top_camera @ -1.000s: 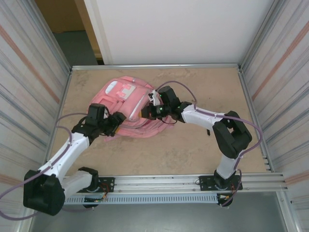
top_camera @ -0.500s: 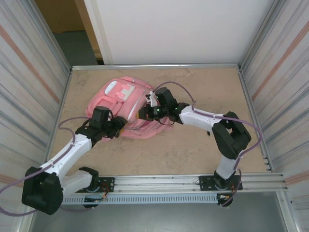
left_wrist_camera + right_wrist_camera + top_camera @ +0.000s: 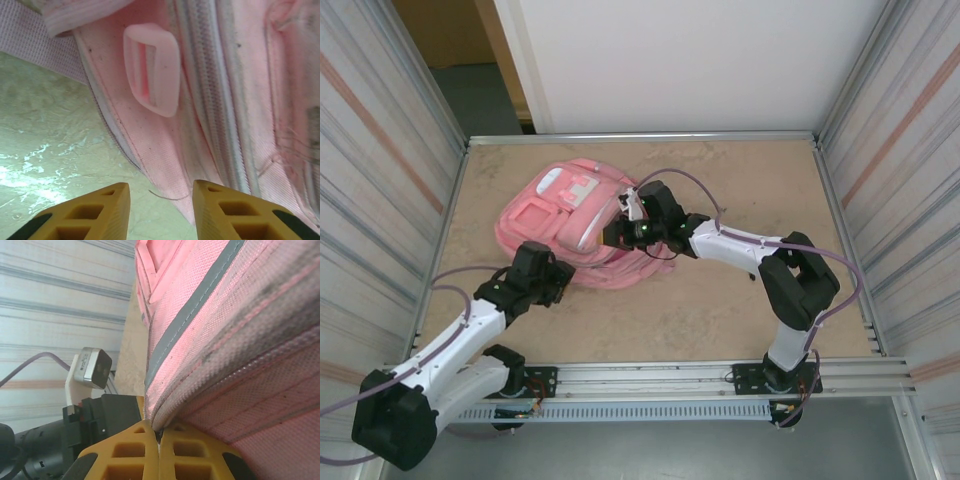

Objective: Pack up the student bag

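Observation:
The student bag [image 3: 570, 215] is a soft pink backpack lying flat at the table's back left, checkered patch facing up. My right gripper [image 3: 612, 236] reaches in from the right and is shut on the bag's trimmed fabric edge [image 3: 165, 410]; its yellow fingers [image 3: 130, 450] pinch that seam. My left gripper [image 3: 558, 277] sits just off the bag's near edge with its jaws apart and nothing held. In the left wrist view the bag's hem [image 3: 165, 165] and a pink plastic strap buckle [image 3: 152, 75] lie ahead of the left gripper [image 3: 161, 192], over bare table.
Striped walls [image 3: 380, 180] close in both sides, and a white panel [image 3: 690, 60] stands behind the table's far edge. An aluminium rail [image 3: 720, 375] runs along the near edge. The left arm's wrist camera [image 3: 90, 367] shows close beside the right fingers.
My left arm has pulled back toward the near left, off the bag, and its jaws have narrowed. The right gripper has shifted slightly left, still pinching the bag's edge.

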`<state>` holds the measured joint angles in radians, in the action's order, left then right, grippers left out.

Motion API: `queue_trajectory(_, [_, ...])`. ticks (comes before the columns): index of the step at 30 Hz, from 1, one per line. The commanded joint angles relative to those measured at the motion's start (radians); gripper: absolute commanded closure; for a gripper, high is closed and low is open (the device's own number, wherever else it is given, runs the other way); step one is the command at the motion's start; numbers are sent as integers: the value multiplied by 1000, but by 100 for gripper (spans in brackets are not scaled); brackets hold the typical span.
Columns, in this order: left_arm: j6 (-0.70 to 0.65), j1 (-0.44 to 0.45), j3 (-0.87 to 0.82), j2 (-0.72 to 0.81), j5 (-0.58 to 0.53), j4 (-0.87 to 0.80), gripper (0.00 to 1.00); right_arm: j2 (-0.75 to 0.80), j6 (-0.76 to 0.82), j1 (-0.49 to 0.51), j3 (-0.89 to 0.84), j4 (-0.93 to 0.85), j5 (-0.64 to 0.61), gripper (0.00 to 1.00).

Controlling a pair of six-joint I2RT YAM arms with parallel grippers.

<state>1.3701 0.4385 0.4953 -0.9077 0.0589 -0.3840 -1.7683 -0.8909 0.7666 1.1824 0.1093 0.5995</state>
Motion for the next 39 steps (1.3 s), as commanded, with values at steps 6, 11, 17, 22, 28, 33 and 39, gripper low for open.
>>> queue_trajectory(6, [-32, -35, 71, -57, 15, 28, 58, 26, -6, 46, 39, 84, 48, 100])
queue_trajectory(11, [21, 1, 53, 54, -96, -20, 59, 24, -5, 46, 32, 84, 49, 100])
queue_trajectory(17, [31, 2, 33, 102, -122, -31, 59, -8, -7, 48, 48, 82, 65, 100])
queue_trajectory(22, [8, -25, 37, 2, -65, 54, 61, -27, -29, 59, 64, 107, 81, 100])
queue_trajectory(28, [-21, -78, 43, -154, 16, 189, 65, -27, -34, 77, 70, 111, 86, 100])
queue_trajectory(33, [-56, -95, 60, -204, -7, 206, 67, -34, -36, 97, 61, 110, 87, 100])
queue_trajectory(39, [-133, -107, 62, -188, -131, 175, 86, -29, -48, 99, 27, 119, 90, 100])
